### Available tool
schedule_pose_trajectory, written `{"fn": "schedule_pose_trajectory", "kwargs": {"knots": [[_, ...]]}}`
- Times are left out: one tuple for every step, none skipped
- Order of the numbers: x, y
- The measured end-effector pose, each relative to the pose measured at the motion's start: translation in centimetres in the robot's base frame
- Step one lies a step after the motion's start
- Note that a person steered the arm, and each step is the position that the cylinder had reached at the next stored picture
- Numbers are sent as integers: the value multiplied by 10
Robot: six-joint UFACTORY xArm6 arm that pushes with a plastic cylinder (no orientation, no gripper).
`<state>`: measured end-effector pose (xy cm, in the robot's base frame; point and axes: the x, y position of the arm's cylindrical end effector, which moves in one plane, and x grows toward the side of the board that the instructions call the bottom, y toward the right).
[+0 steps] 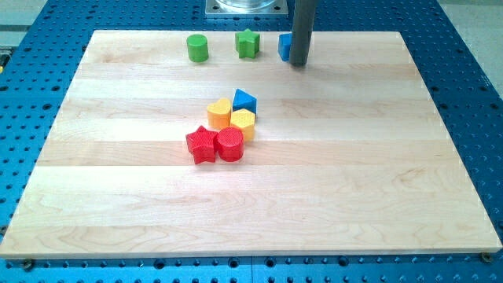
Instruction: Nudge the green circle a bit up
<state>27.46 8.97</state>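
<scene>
The green circle stands near the top edge of the wooden board, left of centre. A green star is just to its right. My tip rests on the board near the top, well to the right of the green circle and past the green star. A blue block sits right behind the rod on its left, partly hidden by it; its shape cannot be made out.
A cluster lies mid-board: a blue triangle, a yellow heart, a yellow hexagon, a red star and a red circle. The arm's metal base is beyond the top edge.
</scene>
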Motion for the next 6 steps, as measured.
{"fn": "schedule_pose_trajectory", "kwargs": {"knots": [[-5, -40], [-12, -49], [21, -159], [24, -242], [15, -210], [7, -200]]}}
